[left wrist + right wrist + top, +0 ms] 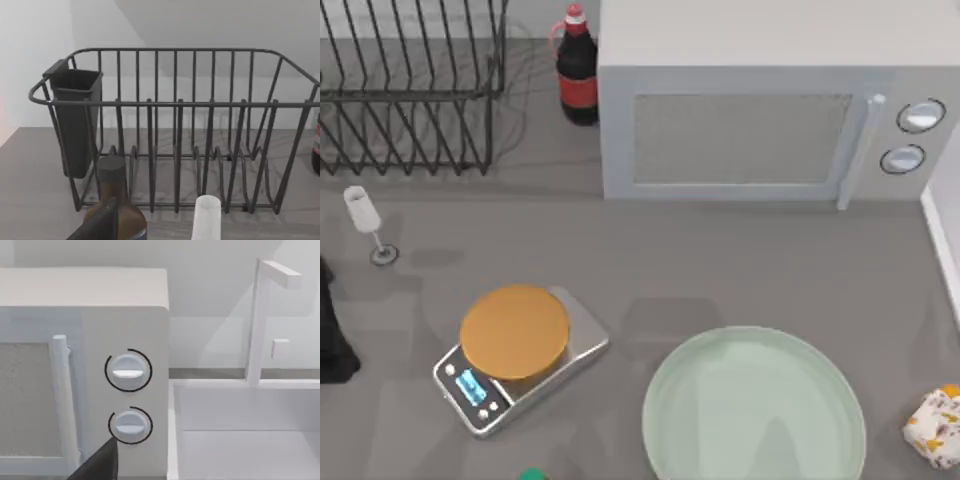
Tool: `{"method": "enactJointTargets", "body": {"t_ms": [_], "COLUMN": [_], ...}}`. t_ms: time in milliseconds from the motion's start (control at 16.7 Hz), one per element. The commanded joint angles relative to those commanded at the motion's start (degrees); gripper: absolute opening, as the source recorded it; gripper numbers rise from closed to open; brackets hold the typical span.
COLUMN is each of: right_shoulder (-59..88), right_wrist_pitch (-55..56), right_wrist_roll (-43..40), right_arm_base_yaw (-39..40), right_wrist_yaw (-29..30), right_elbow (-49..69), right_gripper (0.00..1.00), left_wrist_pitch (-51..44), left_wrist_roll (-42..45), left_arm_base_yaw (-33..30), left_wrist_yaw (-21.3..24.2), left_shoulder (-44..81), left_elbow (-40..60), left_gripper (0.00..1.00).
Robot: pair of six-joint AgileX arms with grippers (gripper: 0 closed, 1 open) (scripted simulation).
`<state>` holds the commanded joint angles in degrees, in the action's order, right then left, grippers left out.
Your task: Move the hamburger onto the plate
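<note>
The hamburger (933, 425) sits on the counter (740, 270) at its right edge, just beside the empty mint-green plate (665, 410); a scale (580, 345) stands left; neither claw's state can be told.

Grey table (740, 270) carries plate (755, 412), hamburger (935, 424), scale (525, 385), microwave (770, 100)

Grey table (740, 270), white microwave (760, 110) at the back, dark wire dish rack (410, 90) back left, pale wall (200, 25) behind
</note>
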<state>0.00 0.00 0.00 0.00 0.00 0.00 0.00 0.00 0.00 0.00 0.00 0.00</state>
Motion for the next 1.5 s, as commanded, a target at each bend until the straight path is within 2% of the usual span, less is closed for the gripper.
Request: {"method": "enactJointTargets", "body": {"t_ms": [180, 420, 1080, 1320, 1500], "right_shoulder": [0.7, 9.26, 62.19, 76.04, 81.16], "right_wrist_pitch": [-0.63, -7.59, -42.31, -51.47, -54.97], "right_wrist_roll": [-0.19, -2.33, -12.5, -15.38, -16.51], "right_arm_base_yaw": [0.2, 2.6, 14.29, 17.48, 18.74], "right_wrist_yaw": [0.01, 0.04, -0.07, 0.05, 0.18], "right_elbow": [0.54, 6.58, 35.1, 43.41, 46.88], "right_gripper": [1.0, 1.0, 1.0, 1.0, 1.0], "left_wrist_pitch": [0.0, 0.0, 0.0, 0.0, 0.0], "left_wrist_roll": [0.0, 0.0, 0.0, 0.0, 0.0], "left_arm_base_yaw": [0.0, 0.0, 0.0, 0.0, 0.0], "left_wrist_yaw": [0.0, 0.0, 0.0, 0.0, 0.0], "left_shoulder": [0.0, 0.0, 0.0, 0.0, 0.0], "left_elbow": [0.0, 0.0, 0.0, 0.0, 0.0], "left_gripper": [1.0, 1.0, 1.0, 1.0, 1.0]}}
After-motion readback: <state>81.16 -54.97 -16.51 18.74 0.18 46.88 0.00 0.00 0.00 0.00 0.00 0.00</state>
